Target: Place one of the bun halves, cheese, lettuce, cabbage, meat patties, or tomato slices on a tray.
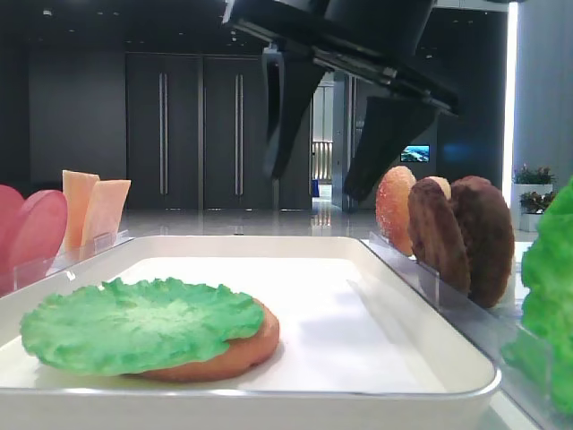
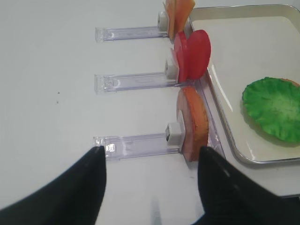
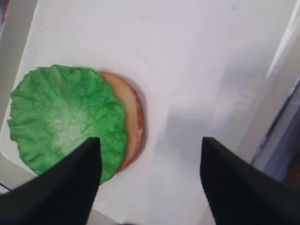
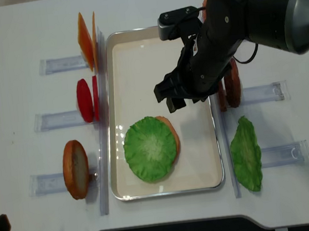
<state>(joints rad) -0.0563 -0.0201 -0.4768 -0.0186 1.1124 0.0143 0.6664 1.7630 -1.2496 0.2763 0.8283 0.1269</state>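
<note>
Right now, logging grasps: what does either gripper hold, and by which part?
Nothing. The right gripper hangs open above the white tray; the left gripper is open too.

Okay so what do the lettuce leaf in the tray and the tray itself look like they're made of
Lettuce: likely moulded plastic or rubber; uniform bright green, matte, stiff ruffled edge holding its shape over the bun half.
Tray: glossy white with a shiny rim; possibly enamelled metal or plastic.
</note>
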